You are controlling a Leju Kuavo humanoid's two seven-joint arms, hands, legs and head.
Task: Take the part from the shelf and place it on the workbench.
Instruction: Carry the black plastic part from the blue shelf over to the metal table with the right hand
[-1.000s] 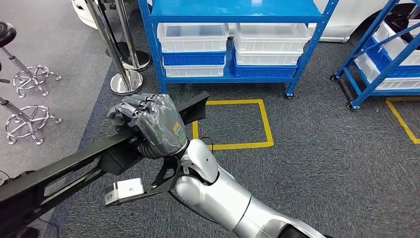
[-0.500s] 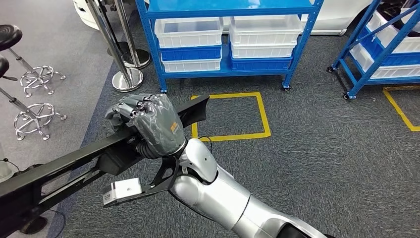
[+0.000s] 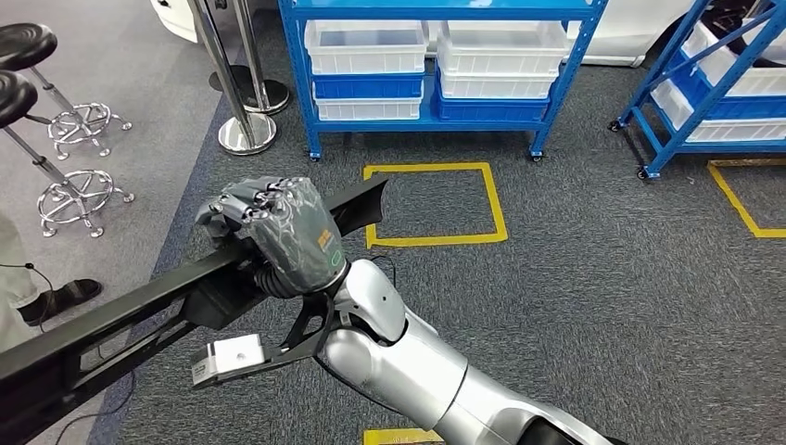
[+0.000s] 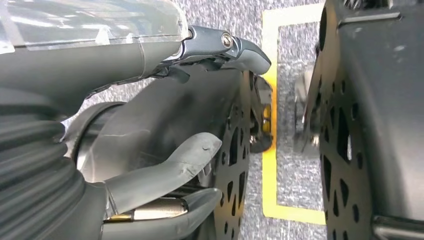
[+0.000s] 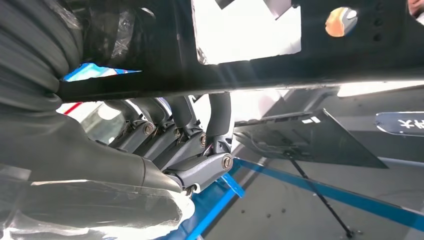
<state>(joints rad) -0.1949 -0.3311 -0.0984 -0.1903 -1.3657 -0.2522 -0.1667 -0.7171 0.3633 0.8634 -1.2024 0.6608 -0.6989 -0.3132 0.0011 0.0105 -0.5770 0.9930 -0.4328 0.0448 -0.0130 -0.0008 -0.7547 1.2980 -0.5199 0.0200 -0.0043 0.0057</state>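
Shifted view brings a shoe (image 3: 57,298) onto grey carpet (image 3: 602,278); right robot hand (image 3: 278,232) grips the part (image 3: 120,320).

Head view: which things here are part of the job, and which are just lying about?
Job:
- black part, long
- right hand, gripping the part
- left hand, by the perforated black part

Lying about:
- blue shelf with white bins
- stools
- chrome posts
- yellow floor square
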